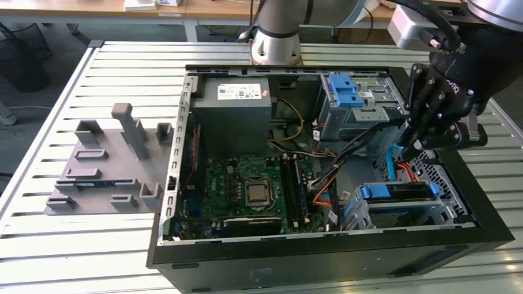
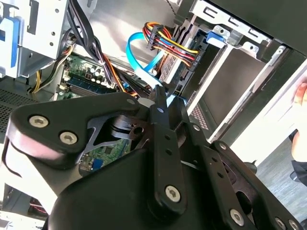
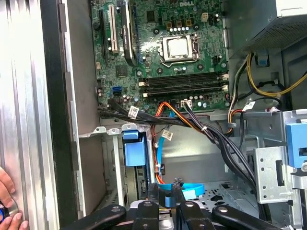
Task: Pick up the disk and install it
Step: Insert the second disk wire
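Observation:
The disk (image 1: 398, 192) sits inside the lower drive cage at the front corner of the open computer case, on the exterior view's right, with its blue rail facing up. In the first wrist view the same blue rail of the disk (image 3: 134, 153) shows in the cage slot. My black gripper (image 1: 414, 146) hangs just above and behind that cage, close to the case's right wall, fingers pointing down and partly open with nothing clamped. A light blue data cable (image 3: 192, 192) curls right at the gripper (image 3: 167, 191) tips. In the second wrist view the gripper (image 2: 160, 93) points at that cable.
The grey power-supply box (image 1: 231, 110) fills the case's back, and an upper drive cage with a blue latch (image 1: 347, 92) stands beside it. Black and orange cables (image 1: 343, 153) cross between motherboard (image 1: 245, 190) and cages. A grey fixture plate (image 1: 106, 165) lies left. A person's hand (image 3: 7, 191) rests outside the case.

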{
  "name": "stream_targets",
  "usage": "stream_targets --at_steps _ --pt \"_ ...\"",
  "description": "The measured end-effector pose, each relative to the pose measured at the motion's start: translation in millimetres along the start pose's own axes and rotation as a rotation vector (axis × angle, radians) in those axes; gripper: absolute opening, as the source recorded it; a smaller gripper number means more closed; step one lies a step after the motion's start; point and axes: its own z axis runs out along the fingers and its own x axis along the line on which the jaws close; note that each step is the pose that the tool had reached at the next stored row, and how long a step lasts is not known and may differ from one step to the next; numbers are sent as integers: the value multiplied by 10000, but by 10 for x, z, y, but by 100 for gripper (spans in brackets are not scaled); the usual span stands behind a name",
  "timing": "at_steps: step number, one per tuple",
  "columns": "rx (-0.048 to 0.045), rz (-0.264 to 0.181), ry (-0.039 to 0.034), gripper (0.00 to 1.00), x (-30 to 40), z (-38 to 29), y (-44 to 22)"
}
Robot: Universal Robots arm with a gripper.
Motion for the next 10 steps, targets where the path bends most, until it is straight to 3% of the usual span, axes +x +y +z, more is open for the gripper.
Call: stream_targets --at_steps 10 --pt "0 0 0 23 -15 130 -6"
